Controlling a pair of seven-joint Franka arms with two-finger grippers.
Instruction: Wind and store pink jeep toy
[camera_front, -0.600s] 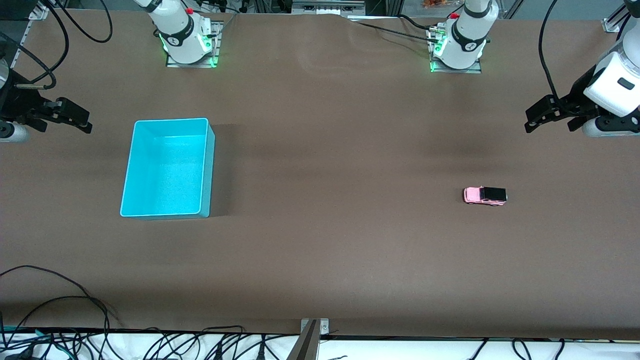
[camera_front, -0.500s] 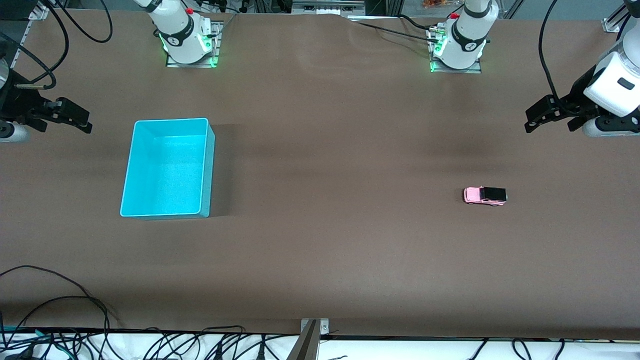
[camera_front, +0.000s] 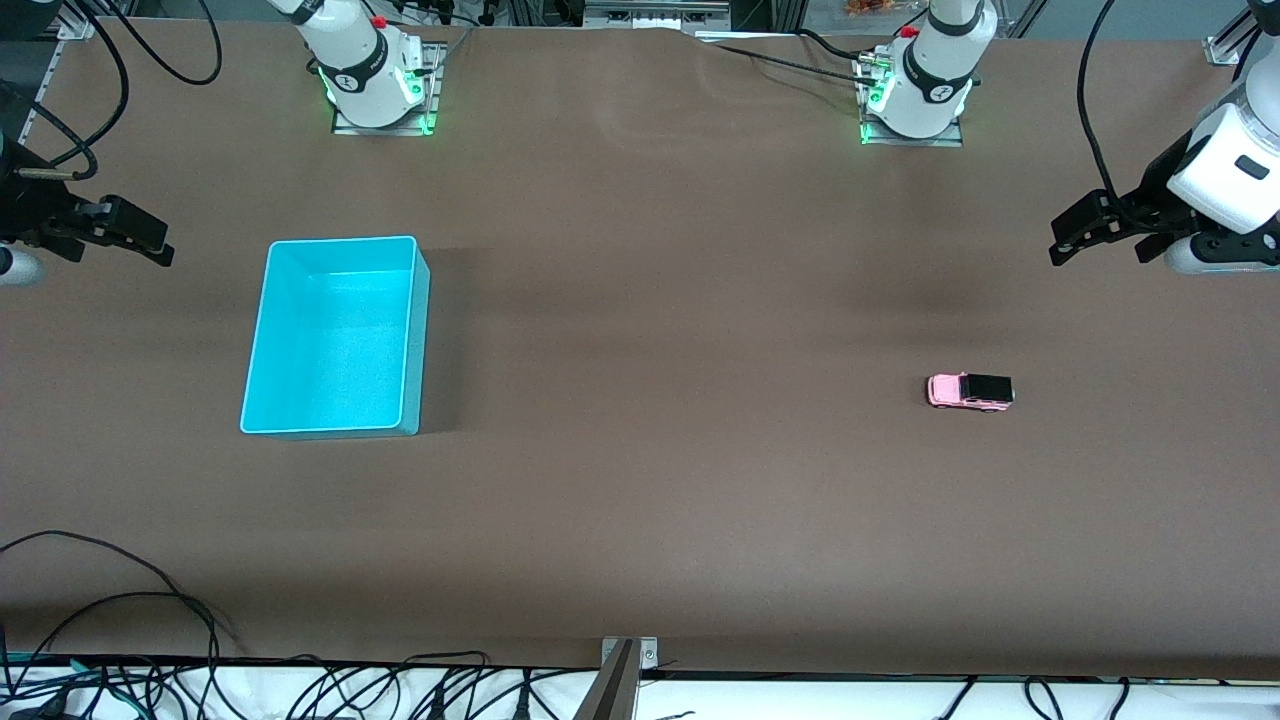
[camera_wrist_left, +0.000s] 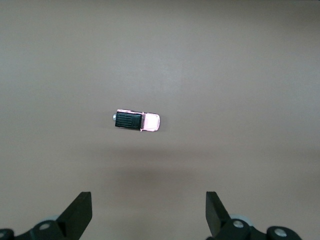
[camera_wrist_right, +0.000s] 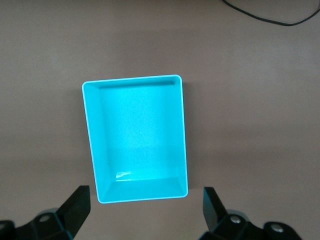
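Note:
The pink jeep toy, tiny with a black roof, stands on the brown table toward the left arm's end; it also shows in the left wrist view. The turquoise bin stands empty toward the right arm's end and shows in the right wrist view. My left gripper is open and empty, up in the air at the table's end beyond the jeep; it also shows in its wrist view. My right gripper is open and empty, up at the table's end beside the bin, and shows in its wrist view.
The two arm bases stand along the table's edge farthest from the front camera. Cables lie at the nearest edge toward the right arm's end. A metal bracket sits at the middle of the nearest edge.
My right gripper has drawn back a little, away from the bin toward the table's end. The left gripper, the jeep and the bin have not moved.

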